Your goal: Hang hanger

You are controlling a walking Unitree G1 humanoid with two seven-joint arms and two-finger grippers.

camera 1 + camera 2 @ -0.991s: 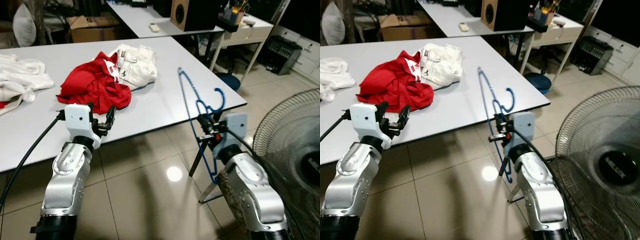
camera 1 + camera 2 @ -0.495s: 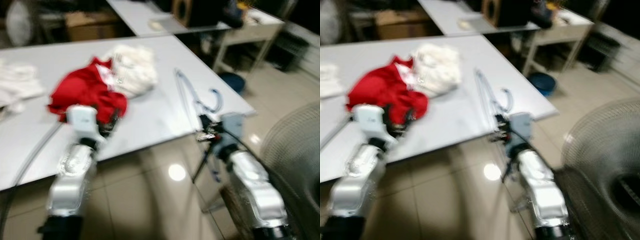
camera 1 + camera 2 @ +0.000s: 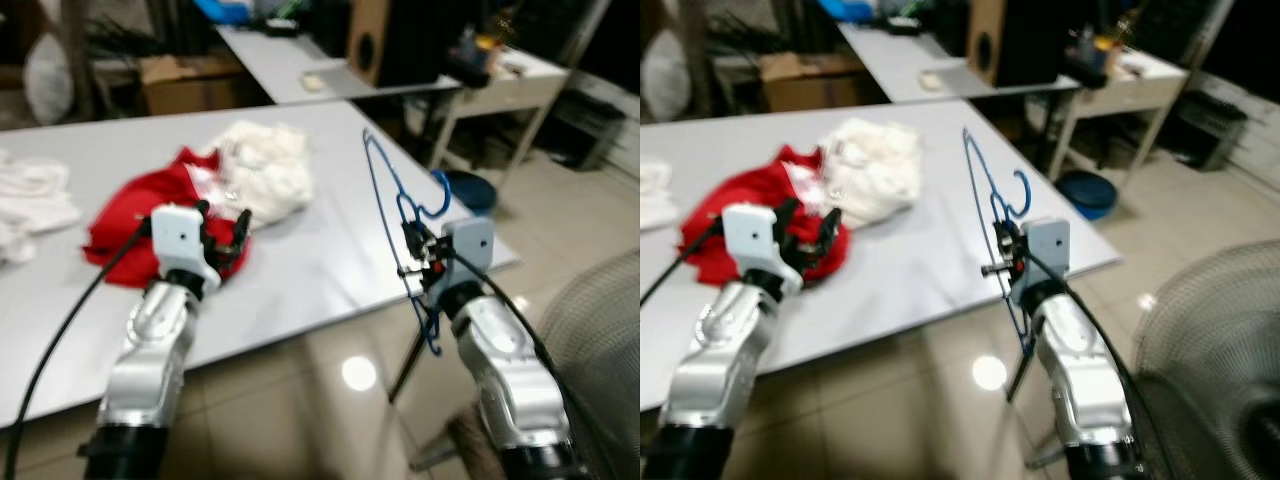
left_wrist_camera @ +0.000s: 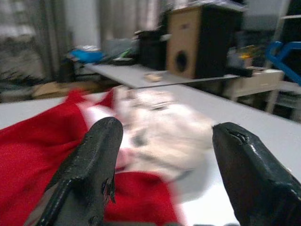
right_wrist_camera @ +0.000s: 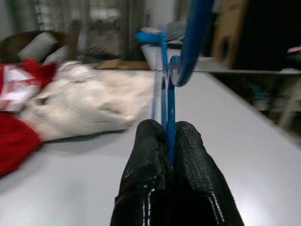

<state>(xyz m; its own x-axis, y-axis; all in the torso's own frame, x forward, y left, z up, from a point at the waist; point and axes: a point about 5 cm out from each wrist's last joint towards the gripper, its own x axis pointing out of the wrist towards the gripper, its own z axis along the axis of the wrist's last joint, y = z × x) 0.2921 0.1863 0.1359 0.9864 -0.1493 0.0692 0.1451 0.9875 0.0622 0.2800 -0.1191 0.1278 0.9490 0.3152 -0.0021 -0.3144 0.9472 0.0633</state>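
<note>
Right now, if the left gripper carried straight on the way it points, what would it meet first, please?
Most likely the red cloth, with the white cloth just behind it. The left gripper is open and aims at both on the table. Depth is unclear, so it may pass above them.

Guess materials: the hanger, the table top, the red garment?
Hanger: thin blue rod, probably coated wire or plastic; the pictures don't settle it.
Table top: smooth pale grey, likely laminate, with a faint sheen.
Red garment: soft cloth, crumpled in folds.
</note>
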